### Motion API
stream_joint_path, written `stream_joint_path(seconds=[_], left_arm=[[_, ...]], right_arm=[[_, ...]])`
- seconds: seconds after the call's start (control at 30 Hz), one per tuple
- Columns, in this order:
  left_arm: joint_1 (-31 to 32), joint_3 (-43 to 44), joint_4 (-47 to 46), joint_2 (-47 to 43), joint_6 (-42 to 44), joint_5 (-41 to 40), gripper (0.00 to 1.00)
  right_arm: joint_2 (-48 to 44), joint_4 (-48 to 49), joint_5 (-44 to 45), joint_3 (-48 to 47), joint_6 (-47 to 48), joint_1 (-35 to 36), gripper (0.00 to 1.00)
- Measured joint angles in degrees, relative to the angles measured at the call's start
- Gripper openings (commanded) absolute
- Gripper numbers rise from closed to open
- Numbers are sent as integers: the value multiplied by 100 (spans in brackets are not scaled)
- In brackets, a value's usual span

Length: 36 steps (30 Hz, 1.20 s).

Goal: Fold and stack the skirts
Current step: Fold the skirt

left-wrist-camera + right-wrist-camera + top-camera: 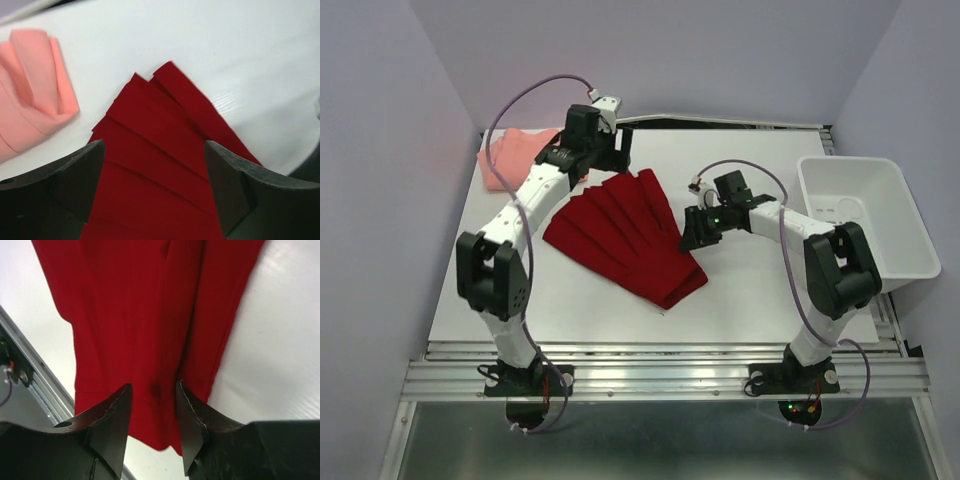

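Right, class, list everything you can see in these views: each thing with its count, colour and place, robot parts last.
Red skirt: one, deep red, pleated, spread out mid-table.
Pink skirt: one, salmon pink, far left corner of the table.
Bin: one, white, at the table's right edge.
Table: one, white, under the skirts.
Left arm, right arm: white and black, bases at the near edge.
Left gripper: black, open, over the red skirt's far end.
Right gripper: black, jaws apart, at the red skirt's right edge.

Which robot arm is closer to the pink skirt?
Left. The left arm passes right beside the pink skirt, its jaws over the far end of the red skirt. The right arm is across the red skirt, at its right edge, farther away.
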State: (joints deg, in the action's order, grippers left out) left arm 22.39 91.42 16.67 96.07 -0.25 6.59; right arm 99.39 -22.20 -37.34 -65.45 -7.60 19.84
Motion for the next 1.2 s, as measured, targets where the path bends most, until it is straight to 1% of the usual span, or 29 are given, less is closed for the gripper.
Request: stream_joint_path(seconds=[0.07, 0.13, 0.17, 0.27, 0.3, 0.33, 0.37, 0.47, 0.53, 0.7, 0.93, 1.07, 1.2], left_arm=[[-2, 481, 177, 846, -192, -269, 88], [-2, 833, 369, 1434, -291, -459, 87], [-2, 1121, 470, 1845, -354, -638, 85], [-2, 1401, 516, 2374, -444, -870, 82], [-2, 1436, 535, 2448, -476, -916, 82], [-2, 1460, 549, 2514, -507, -957, 82], [-2, 1460, 549, 2551, -533, -979, 82], [-2, 1473, 533, 2559, -608, -1008, 82], [-2, 1521, 498, 2559, -660, -994, 83], [0, 1534, 415, 2559, -804, -911, 84], [20, 1534, 407, 2562, -953, -896, 86], [55, 1582, 354, 2669, -1021, -896, 86], [122, 1602, 306, 2879, -1043, -881, 81]], right_arm=[[216, -22, 205, -4, 46, 262, 46], [337, -39, 369, -4, 81, 417, 46], [378, -52, 487, -4, 107, 487, 45], [404, -109, 763, -11, 184, 584, 36], [404, -140, 811, -28, 208, 599, 31], [404, -164, 863, -57, 238, 619, 25], [404, -184, 876, -83, 258, 627, 14], [404, -199, 896, -144, 286, 686, 4], [404, -245, 914, -184, 328, 730, 1], [299, -317, 1113, -229, 498, 1003, 1], [90, -304, 1322, -229, 901, 1700, 1], [33, -278, 1397, -229, 1047, 1897, 1], [31, -269, 1464, -229, 1123, 1917, 1]])
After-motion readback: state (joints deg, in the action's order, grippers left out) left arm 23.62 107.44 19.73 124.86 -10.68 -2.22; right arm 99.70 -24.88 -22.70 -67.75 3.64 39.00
